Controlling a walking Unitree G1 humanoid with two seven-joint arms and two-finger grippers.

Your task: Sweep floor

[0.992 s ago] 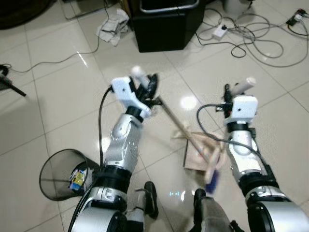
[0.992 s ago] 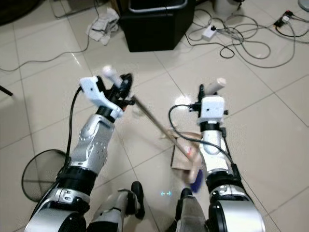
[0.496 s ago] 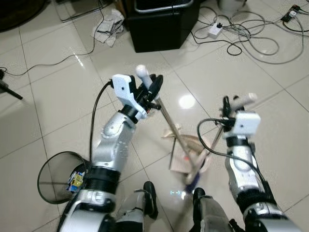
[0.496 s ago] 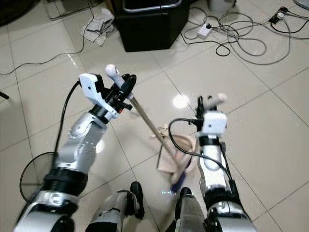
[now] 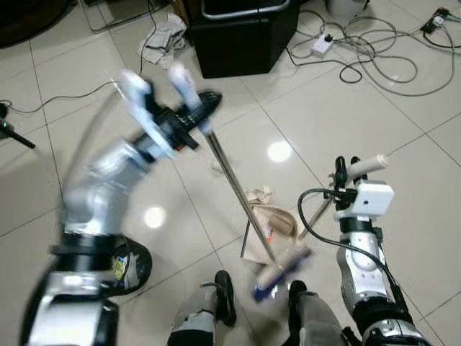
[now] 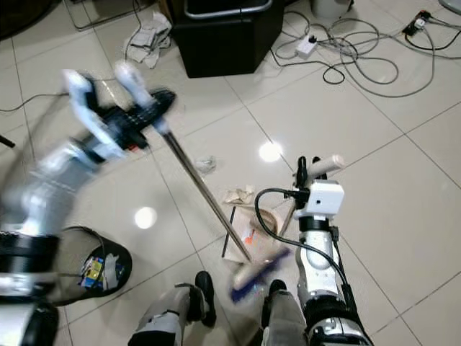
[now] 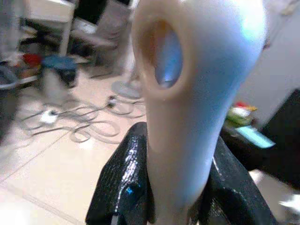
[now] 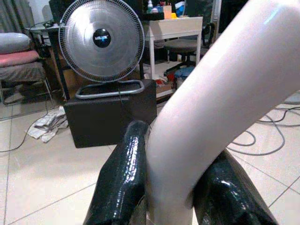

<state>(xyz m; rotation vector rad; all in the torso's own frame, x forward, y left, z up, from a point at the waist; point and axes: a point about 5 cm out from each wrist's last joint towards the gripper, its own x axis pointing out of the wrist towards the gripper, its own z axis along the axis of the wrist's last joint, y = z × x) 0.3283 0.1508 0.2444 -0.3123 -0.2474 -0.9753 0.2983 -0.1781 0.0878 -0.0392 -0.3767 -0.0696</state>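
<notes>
Moved since earlier: left gripper (image 5: 189,122) swings up and out to the robot's left, blurred with speed, carrying the broom handle (image 5: 234,191) with it; the broom head (image 5: 277,272) now lies lower, near the robot's feet, at the near edge of the dustpan (image 5: 263,234).
Meaning for the task: by my reading a sweep stroke is under way, dragging debris toward the pan; the floor (image 5: 346,115) is far from clean.
Left jaws: clamped on the pale top end of the broom, seen close in the left wrist view.
Right gripper (image 5: 346,173): low on the right, jaws closed round the pale upright dustpan handle (image 8: 211,112).
Counts, left to right: one mesh waste bin (image 5: 133,263) with scraps inside, beside the left leg.
Paper: one crumpled wad (image 5: 164,40) far off by the black box (image 5: 245,36); one small scrap (image 5: 259,194) just beyond the pan; something orange in the pan, too small to name.
Broom and dustpan: one each.
Cables: several loops (image 5: 374,50) at far right, with one power strip (image 5: 320,47).
</notes>
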